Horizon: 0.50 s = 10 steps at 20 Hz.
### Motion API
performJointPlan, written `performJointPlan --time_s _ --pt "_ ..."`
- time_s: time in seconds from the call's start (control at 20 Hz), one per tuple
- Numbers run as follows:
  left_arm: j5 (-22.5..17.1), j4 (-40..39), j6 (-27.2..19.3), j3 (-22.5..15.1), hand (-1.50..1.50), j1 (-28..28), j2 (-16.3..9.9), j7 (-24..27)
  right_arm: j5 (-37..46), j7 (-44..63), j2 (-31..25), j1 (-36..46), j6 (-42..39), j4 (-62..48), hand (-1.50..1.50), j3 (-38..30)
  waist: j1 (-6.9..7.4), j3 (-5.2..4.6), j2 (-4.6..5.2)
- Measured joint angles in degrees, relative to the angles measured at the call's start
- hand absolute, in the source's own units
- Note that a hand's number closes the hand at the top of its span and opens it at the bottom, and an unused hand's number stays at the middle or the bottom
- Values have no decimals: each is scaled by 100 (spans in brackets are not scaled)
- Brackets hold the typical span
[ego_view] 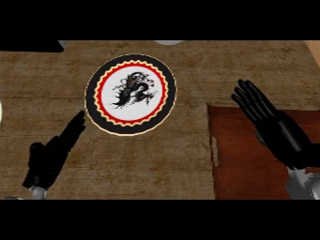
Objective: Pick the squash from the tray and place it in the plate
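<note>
Right robot hand [270,123] black, fingers straight and open, holding nothing, over reddish-brown flat tray [242,154] at right. Left robot hand [51,154] open, empty, resting near left. Round plate, black rim, red-yellow band, dark dragon motif [131,94], on brown wood-grain surface [155,159], centre-far. Squash not visible: hidden or absent, cannot tell. Judgement: pick and place both undone. No readable writing

We saw dim, warm, even light with no clear source. The counter [155,159] looked dull brown and faintly blurred, the plate [131,95] showed no glare, and both black hands lost detail in darkness.
</note>
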<state>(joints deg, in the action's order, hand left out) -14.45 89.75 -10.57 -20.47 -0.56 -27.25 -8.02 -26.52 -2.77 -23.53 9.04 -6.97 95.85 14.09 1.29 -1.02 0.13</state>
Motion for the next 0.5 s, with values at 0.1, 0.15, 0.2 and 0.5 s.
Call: performJointPlan --time_s 0.1,0.15,0.2,0.5 --pt "66 -57 -66 110 0 -122 48 66 85 155 116 176 318 -86 -150 -130 -43 38 -2" --pt "108 -50 -125 162 0 -219 57 72 110 225 165 281 557 -153 -150 -279 -60 51 -2" --pt "170 -71 -200 233 0 -335 49 92 157 276 231 397 849 -248 -150 -445 -74 61 2" --pt "309 -43 -377 467 0 -736 11 214 1974 592 -762 665 1868 -833 -150 -444 -78 -12 23"
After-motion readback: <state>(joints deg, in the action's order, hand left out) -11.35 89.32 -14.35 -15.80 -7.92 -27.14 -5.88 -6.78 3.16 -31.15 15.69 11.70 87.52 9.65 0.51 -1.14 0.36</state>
